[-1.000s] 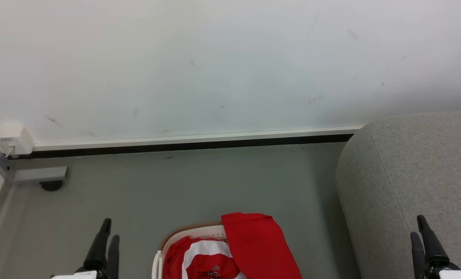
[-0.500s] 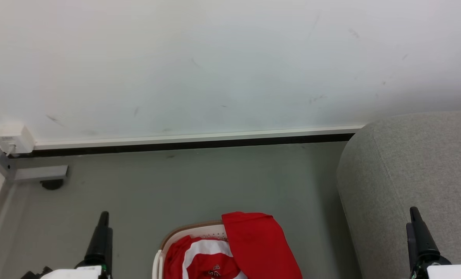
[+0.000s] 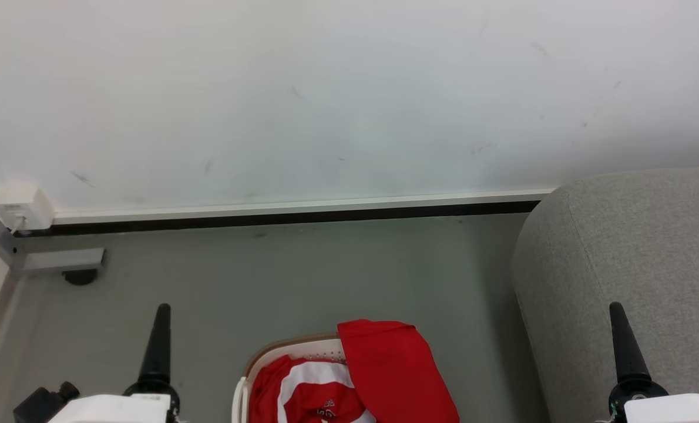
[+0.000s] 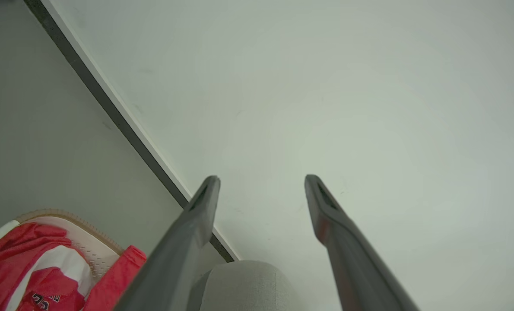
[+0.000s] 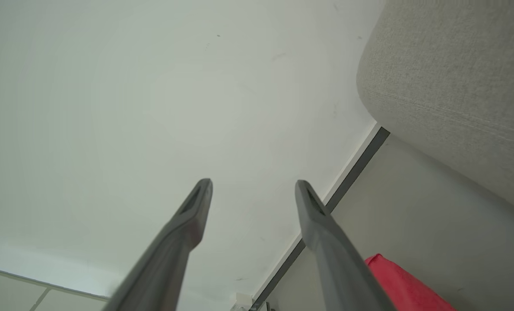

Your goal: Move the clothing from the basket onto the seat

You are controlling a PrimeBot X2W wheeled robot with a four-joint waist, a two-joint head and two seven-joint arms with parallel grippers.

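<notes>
The cream basket stands on the floor at the bottom centre of the head view. In it lies a red garment with white stripes, and a plain red garment hangs over its right rim. To the right stands the large light-grey seat. My left gripper is left of the basket and my right gripper is in front of the seat, both raised and apart from the clothing. The left wrist view has the left gripper open and empty, pointing at the wall. The right gripper is likewise open and empty.
A white wall with a dark skirting strip closes the far side. A white socket box and a grey metal bracket sit in the left corner. Grey floor lies between wall, basket and seat.
Both grippers have risen a little in the head view and turned, so each now shows edge-on as a single finger. Basket, clothing and seat lie as before.
</notes>
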